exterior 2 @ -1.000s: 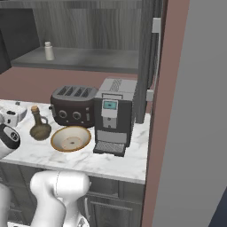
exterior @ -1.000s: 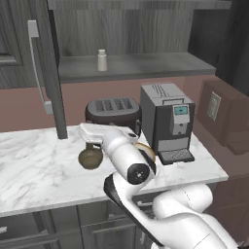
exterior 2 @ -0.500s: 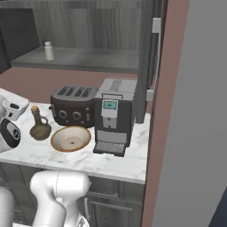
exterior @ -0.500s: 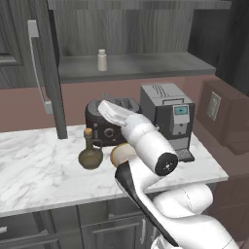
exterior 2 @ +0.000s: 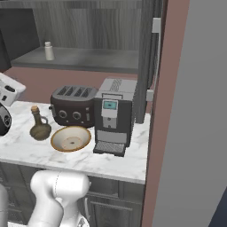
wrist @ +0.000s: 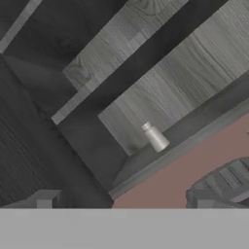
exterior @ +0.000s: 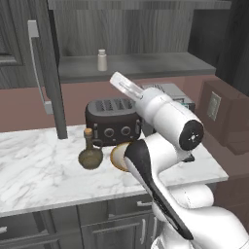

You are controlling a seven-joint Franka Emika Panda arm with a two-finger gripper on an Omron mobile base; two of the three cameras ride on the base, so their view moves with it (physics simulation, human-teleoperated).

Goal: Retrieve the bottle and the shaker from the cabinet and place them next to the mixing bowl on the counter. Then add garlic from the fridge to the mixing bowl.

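Observation:
The white shaker (exterior: 101, 60) (exterior 2: 48, 51) stands upright on the open cabinet's shelf, and in the hand view the shaker (wrist: 154, 137) appears small and ahead of the hand. The olive bottle (exterior: 90, 154) (exterior 2: 39, 126) stands on the marble counter, just left of the tan mixing bowl (exterior 2: 71, 138), which the arm partly hides in the left base view (exterior: 118, 156). My gripper (exterior: 118, 79) (wrist: 124, 202) is raised above the toaster, pointing up and left at the shelf. It is open with nothing between its fingers, well short of the shaker.
A black toaster (exterior: 113, 121) (exterior 2: 73, 105) sits behind the bowl, with a coffee machine (exterior 2: 113, 116) to its right. The open cabinet door (exterior: 46, 68) with its long handle hangs left of the shelf. Bare marble counter (exterior: 34, 165) stretches to the left.
The arm has risen from low over the counter beside the bottle to up in front of the cabinet shelf. The bottle, bowl and shaker have not moved.

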